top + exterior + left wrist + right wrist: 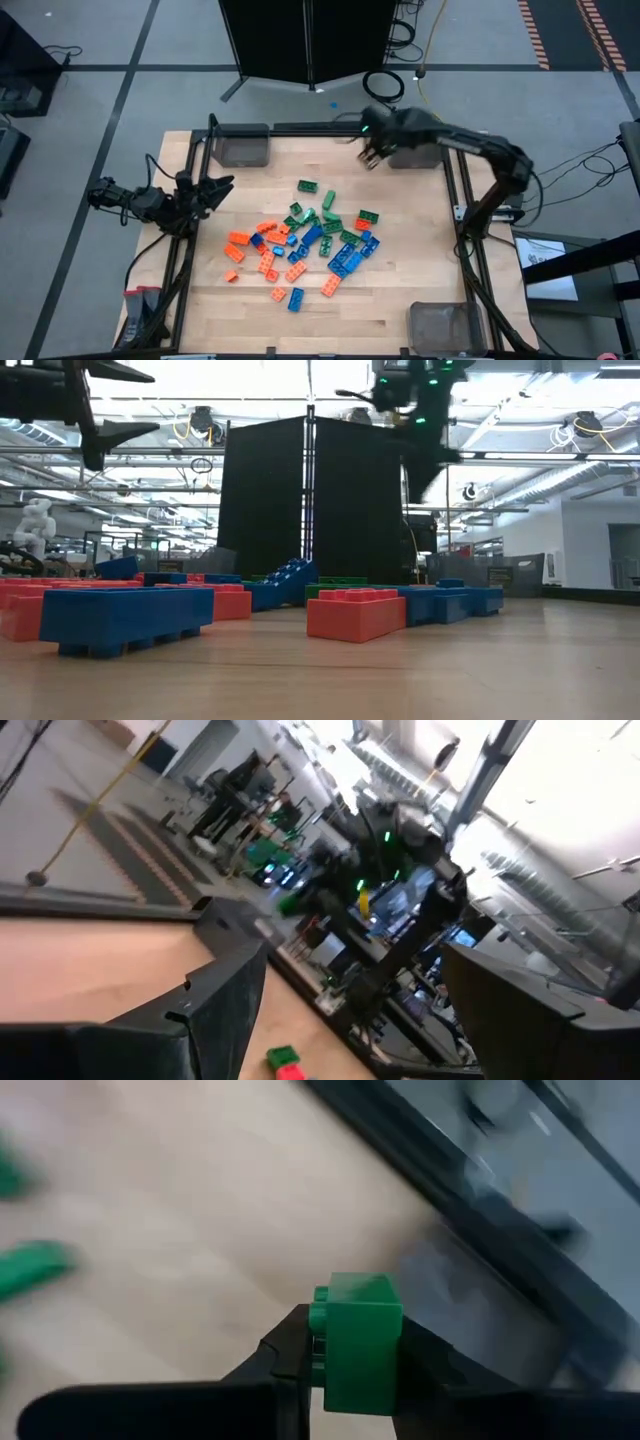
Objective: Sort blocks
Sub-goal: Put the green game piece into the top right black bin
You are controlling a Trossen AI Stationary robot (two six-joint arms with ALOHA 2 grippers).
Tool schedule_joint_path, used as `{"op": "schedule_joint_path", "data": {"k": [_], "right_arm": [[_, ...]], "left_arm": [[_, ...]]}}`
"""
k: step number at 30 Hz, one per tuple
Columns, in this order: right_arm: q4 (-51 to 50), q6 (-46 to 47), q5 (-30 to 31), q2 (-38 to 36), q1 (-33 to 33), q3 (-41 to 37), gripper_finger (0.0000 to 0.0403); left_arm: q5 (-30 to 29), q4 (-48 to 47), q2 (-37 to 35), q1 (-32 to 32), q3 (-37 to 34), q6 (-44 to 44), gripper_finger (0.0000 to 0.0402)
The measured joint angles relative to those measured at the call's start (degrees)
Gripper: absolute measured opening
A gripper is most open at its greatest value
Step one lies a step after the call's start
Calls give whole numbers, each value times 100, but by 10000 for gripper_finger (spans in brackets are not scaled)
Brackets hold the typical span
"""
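A heap of orange, green and blue blocks (305,245) lies on the middle of the wooden table (250,310). My right gripper (372,157) hangs high over the table's far side, beside the far right bin (418,153), shut on one green block (355,1342). My left gripper (218,187) waits open at the table's left edge, raised and about level, with nothing between its fingers (215,1010). In the low view both grippers show at the top, the left (108,402) and the right (418,415), above the blocks (356,612). My right gripper pinches the green block by its studded top and its underside between its two fingers (283,1358). The fingers slant steeply down from above. The block is lifted clear of the table, and one end of it sticks out past the fingertips.
Clear grey bins stand at three corners: far left (240,146), far right, and near right (446,325). A dark frame (455,215) runs along the table's edges. Bare wood lies around the heap, widest on the right side.
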Motion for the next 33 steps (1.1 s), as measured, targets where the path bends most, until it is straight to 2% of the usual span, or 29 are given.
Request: {"op": "schedule_joint_path", "data": {"k": [6,11,15,23,27,30,33], "right_arm": [[-350,370,-209,-284,-1106,-192,71],[-336,293,115,-116,-1431,-273,71],[-191,21,123,43,-1595,-275,74],[-161,-55,-5,410,-1809,-277,193],[-84,-182,-352,449,-1817,-277,213],[18,-190,-1019,361,-1712,-185,215],[518,-209,-1891,176,-1337,-43,209]], "left_arm": [[-291,-617,0,0,0,-533,303],[-443,-948,0,0,0,-902,303],[-453,-1031,2,0,0,-1011,303],[-456,-1022,2,0,0,-1011,303],[-458,-1022,2,0,0,-1011,303],[-457,-1022,2,0,0,-1009,303],[-458,-1024,2,0,0,-988,303]]}}
